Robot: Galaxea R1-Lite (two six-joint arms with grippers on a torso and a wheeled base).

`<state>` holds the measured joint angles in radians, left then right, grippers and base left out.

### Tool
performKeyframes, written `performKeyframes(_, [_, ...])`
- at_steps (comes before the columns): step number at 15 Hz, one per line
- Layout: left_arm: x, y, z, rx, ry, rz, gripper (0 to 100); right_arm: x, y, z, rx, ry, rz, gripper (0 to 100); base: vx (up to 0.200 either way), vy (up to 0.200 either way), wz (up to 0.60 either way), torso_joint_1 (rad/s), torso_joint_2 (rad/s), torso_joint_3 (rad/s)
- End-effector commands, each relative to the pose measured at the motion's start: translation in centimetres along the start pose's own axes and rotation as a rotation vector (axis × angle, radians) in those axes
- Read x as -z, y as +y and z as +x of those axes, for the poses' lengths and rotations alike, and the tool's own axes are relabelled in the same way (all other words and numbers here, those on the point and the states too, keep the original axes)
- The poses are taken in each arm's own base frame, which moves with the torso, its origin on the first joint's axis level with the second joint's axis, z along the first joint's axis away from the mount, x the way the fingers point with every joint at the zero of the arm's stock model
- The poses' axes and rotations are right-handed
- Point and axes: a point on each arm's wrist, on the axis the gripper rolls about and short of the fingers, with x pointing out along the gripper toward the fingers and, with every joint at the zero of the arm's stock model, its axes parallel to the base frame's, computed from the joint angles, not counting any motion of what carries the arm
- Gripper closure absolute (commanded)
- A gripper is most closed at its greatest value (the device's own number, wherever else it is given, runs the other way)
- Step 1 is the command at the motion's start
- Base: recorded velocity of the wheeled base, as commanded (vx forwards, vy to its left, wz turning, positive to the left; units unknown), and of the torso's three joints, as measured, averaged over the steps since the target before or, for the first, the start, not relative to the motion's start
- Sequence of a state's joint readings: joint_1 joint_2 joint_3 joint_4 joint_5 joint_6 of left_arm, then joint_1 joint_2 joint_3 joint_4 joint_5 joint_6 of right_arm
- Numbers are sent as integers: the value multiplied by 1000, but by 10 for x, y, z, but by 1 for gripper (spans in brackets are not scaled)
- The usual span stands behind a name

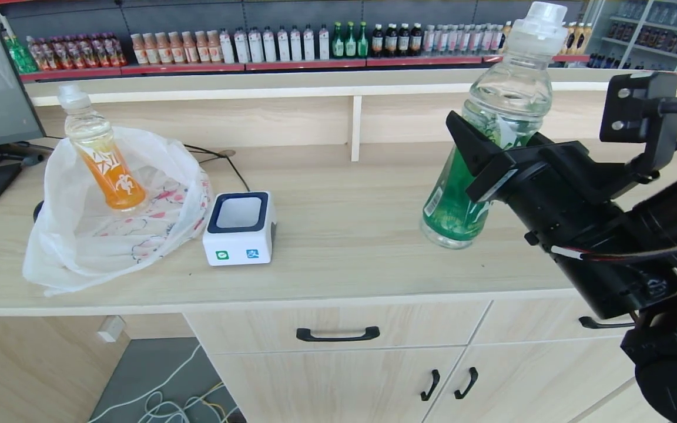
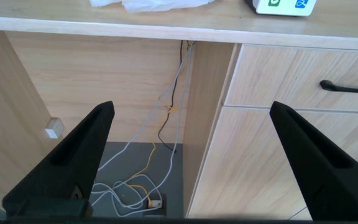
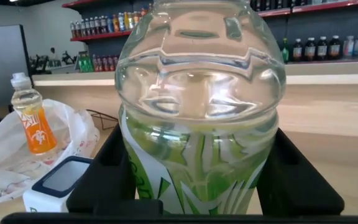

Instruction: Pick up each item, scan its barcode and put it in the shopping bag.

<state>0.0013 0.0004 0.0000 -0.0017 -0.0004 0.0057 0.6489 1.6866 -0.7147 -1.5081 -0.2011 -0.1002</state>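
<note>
Since its barcode apparently awaited reading, the green bottle point(image 1: 453, 205) hung tilted above the worktop point(image 1: 344, 235), well right of the scanner point(image 1: 238, 226), clamped mid-body in the right end effector point(image 1: 479, 158). An orange bottle point(image 1: 106, 158) stood in the shopping bag point(image 1: 80, 247). The left end effector point(image 2: 191, 162) hung below the worktop edge, fingers apart.

The right claw point(image 1: 487, 154) grips a bottle point(image 1: 506, 94) over the counter point(image 1: 344, 235). Left of it sits the scanner point(image 1: 238, 228); farther left, a bag point(image 1: 80, 241) holding a second bottle point(image 1: 103, 158) upright.
</note>
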Motion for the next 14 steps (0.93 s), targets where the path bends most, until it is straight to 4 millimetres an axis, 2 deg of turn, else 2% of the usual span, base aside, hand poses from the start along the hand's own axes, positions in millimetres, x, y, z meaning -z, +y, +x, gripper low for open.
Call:
performKeyframes(1, [0,0,0,-1,0,-1,0,-3,-3,0,7,-7,-8,100,0,200,0,-2,2,2])
performKeyframes(7, [0,0,0,-2,0,-6,0,-5,3,-4,51,1,7,100,0,200,0,6,5,-1])
performKeyframes(10, [0,0,0,-2,0,-7,0,0,4,-13,34,33,8,100,0,200,0,4,1,5])
performKeyframes(14, [0,0,0,-1,0,-7,0,-10,1,-18,39,2,-23,100,0,200,0,1,0,5])
